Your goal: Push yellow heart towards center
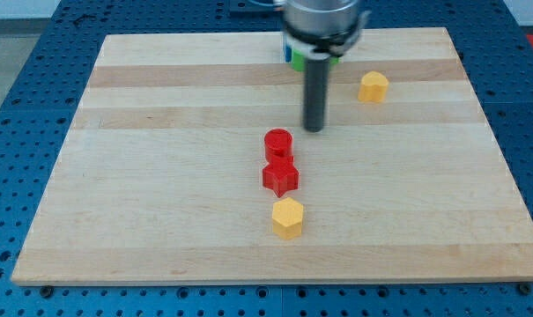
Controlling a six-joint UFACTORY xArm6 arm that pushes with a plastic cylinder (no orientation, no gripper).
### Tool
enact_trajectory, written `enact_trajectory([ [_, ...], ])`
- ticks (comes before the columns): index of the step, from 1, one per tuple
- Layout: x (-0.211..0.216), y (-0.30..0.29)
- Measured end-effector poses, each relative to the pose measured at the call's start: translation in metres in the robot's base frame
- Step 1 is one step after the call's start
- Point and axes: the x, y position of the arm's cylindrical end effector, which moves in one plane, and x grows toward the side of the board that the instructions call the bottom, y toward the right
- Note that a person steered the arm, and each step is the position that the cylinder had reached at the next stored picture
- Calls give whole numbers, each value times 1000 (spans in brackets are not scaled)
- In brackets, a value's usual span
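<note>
Fingerless, my tip (314,129) touches the pale wooden board (160,176) near the red cylinder (278,141), blue perforated table (19,88) all around.

The board (160,176) lies flat on a perforated table (19,53). The tip (314,129) stands above the board's middle, toward the view's top. Just below it and to the view's left sits the red cylinder (278,143). The red star (281,177) lies directly below the cylinder, touching it. The yellow hexagon (287,217) lies below the star, just apart. The yellow heart (373,87) lies to the view's upper right of the tip, well apart. Green and blue blocks (292,60) sit behind the rod at the view's top, mostly hidden.
</note>
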Motion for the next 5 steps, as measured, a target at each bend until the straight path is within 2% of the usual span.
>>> enact_trajectory([
  [1, -24, 84],
  [2, -59, 137],
  [3, -80, 114],
  [5, -54, 95],
])
